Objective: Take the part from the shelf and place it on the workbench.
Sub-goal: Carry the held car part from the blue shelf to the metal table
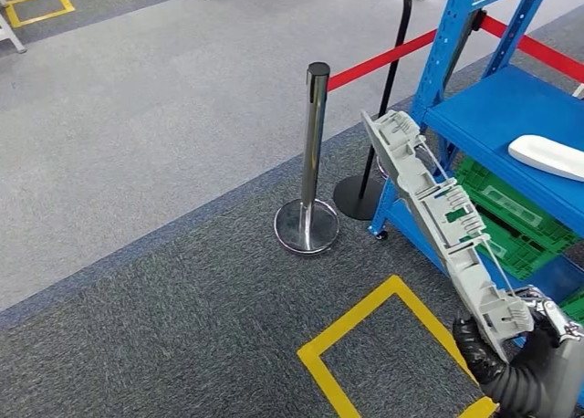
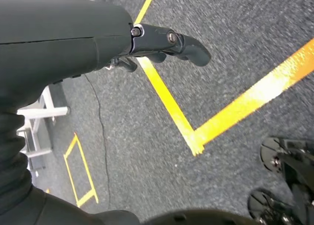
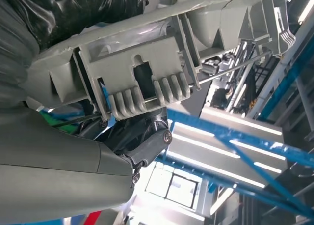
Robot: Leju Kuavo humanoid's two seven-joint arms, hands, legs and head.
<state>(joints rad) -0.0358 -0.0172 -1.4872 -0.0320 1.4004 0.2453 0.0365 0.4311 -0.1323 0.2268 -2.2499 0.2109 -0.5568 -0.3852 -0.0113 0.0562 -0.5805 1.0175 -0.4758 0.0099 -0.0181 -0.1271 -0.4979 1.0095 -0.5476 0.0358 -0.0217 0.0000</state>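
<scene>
My right hand (image 1: 513,345) grips the lower end of a long grey plastic part (image 1: 441,213) with ribs and clips. The part slants up and away from the hand, its far end in front of the blue shelf's (image 1: 506,108) upright. In the right wrist view the grey part (image 3: 148,68) lies across the hand, with the thumb (image 3: 148,146) under it. My left hand (image 2: 163,43) hangs over the carpet with its fingers stretched out and nothing in them.
A white part (image 1: 547,155) lies on the blue shelf, green crates (image 1: 523,222) below it. A chrome stanchion (image 1: 311,153) with a red belt (image 1: 379,62) and a black post (image 1: 386,89) stand left of the shelf. Yellow floor tape (image 1: 386,327) marks a square on the carpet.
</scene>
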